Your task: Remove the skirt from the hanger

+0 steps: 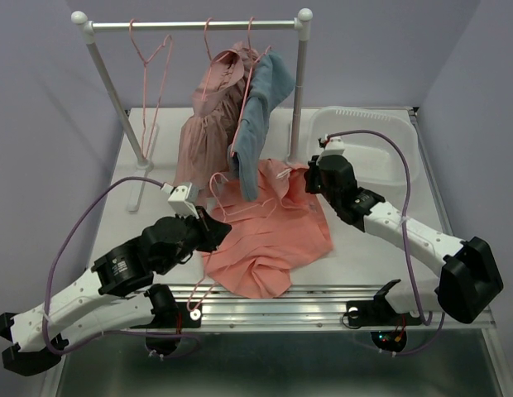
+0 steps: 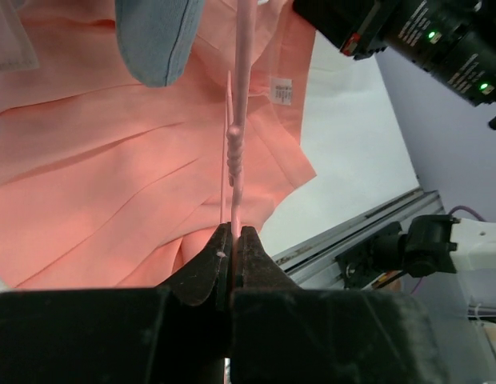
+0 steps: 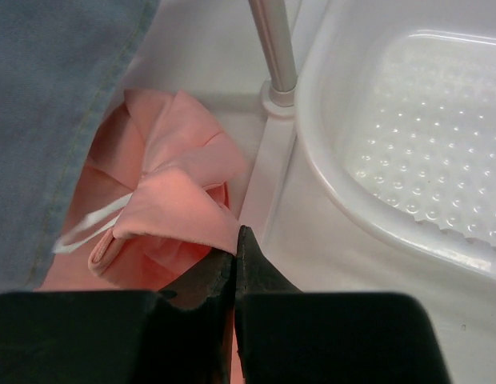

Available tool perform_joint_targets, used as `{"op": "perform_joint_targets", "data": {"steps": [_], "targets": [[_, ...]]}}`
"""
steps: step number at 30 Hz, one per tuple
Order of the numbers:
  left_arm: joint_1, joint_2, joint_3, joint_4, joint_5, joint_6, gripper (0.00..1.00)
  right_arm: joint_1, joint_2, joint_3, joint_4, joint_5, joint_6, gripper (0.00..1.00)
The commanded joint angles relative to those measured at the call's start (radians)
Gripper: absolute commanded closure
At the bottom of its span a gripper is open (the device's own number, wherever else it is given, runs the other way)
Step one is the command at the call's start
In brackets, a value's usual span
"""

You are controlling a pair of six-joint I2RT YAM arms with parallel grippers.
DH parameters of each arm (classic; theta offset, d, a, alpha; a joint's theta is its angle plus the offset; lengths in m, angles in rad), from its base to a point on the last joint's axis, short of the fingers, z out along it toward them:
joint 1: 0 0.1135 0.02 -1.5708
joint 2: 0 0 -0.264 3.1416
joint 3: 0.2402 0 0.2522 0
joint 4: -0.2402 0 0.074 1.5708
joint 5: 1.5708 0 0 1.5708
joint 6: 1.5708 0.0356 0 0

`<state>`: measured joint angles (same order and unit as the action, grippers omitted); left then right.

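Note:
The salmon-pink skirt (image 1: 269,240) lies spread on the table in front of the rack; it also shows in the left wrist view (image 2: 112,184) and the right wrist view (image 3: 164,204). A thin pink hanger (image 2: 238,120) runs up from my left gripper (image 2: 234,236), which is shut on its wire at the skirt's left edge (image 1: 213,225). My right gripper (image 3: 236,244) is shut on a fold of the skirt's upper right corner, near the rack's right foot (image 1: 310,178).
A clothes rack (image 1: 198,25) stands at the back with a dusty-pink garment (image 1: 208,124), a blue-grey garment (image 1: 261,116) and an empty pink hanger (image 1: 153,58). A white plastic basin (image 1: 381,149) sits at the right. A metal rail (image 1: 323,298) runs along the near edge.

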<state>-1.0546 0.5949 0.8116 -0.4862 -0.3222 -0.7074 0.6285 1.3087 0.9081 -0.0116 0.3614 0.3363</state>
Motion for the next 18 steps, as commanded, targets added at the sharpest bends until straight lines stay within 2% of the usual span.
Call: {"op": "perform_joint_targets", "data": {"steps": [1,6,9,14,15,18], "targets": [[-0.005,-0.041,0.012,0.003,-0.038,-0.026,1.00,-0.004,-0.064,0.038,0.029,-0.107,-0.031,0.99],[-0.005,-0.023,0.031,-0.014,-0.095,-0.030,1.00,-0.004,-0.157,0.126,0.015,-0.116,-0.080,0.99],[-0.005,-0.018,0.040,0.000,-0.104,-0.014,1.00,-0.004,-0.163,0.297,-0.062,-0.037,-0.141,0.99],[-0.005,-0.014,0.046,0.015,-0.117,-0.006,1.00,-0.004,-0.105,0.576,-0.064,0.181,-0.287,0.99],[-0.005,-0.007,0.047,0.017,-0.118,-0.006,1.00,-0.004,-0.070,0.677,-0.064,0.204,-0.311,0.99],[-0.005,-0.003,0.050,0.024,-0.120,0.005,1.00,-0.004,0.000,0.843,-0.062,0.278,-0.420,0.99]]}}
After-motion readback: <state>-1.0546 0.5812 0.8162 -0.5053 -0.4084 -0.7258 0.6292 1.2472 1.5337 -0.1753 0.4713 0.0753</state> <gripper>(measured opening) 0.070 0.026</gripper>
